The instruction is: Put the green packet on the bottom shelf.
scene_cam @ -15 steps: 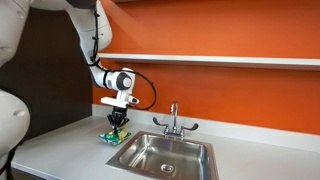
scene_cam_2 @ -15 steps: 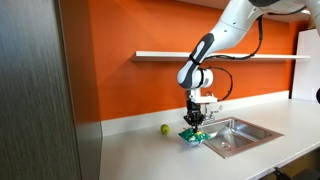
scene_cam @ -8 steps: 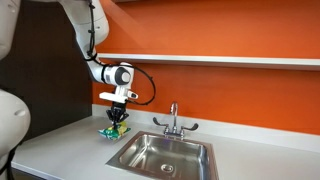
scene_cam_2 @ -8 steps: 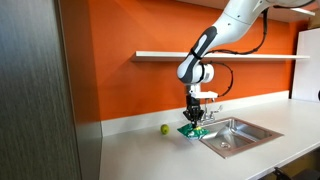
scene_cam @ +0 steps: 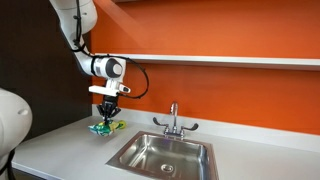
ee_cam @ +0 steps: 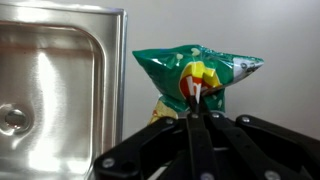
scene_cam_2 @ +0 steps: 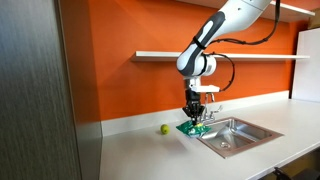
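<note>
**Jaws closed on the green packet (scene_cam: 105, 126)**

Your gripper (scene_cam: 107, 118) holds it just above the bench (scene_cam: 60, 150), left of the sink (scene_cam: 165, 153) in both exterior views. The bottom shelf (scene_cam: 220, 60) runs along the orange wall, well above it.

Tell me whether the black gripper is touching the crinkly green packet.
Touching. The wrist view shows the gripper shut on the middle of the crinkly green packet, with the foil pinched between its fingertips.
</note>
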`<state>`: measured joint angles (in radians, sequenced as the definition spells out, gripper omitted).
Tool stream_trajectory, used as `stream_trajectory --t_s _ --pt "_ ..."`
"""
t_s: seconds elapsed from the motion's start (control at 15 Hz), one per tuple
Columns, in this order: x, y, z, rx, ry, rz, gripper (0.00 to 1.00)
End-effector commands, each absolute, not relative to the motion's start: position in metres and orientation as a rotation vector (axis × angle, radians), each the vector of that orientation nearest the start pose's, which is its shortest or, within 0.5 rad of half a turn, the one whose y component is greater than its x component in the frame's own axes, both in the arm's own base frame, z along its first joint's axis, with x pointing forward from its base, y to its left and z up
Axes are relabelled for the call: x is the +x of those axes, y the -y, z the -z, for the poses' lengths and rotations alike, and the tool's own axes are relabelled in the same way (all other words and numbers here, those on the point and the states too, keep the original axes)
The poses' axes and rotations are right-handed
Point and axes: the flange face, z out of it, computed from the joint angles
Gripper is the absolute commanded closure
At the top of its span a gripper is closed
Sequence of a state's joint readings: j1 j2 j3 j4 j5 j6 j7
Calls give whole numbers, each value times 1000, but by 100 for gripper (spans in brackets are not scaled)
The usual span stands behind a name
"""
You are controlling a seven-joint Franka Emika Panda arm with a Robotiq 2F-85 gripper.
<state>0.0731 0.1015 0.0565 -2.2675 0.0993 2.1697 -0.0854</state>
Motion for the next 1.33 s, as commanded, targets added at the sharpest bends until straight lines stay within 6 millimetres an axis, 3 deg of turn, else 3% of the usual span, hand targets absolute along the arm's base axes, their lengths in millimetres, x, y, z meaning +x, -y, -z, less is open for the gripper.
stream_trajectory --t_s 0.0,0.53,1.27 --pt "475 -81 -338 -3075 227 -283 100" --pt "454 -95 -422 -3128 227 -103 100" --pt "424 -122 -559 -3211 260 378 100"
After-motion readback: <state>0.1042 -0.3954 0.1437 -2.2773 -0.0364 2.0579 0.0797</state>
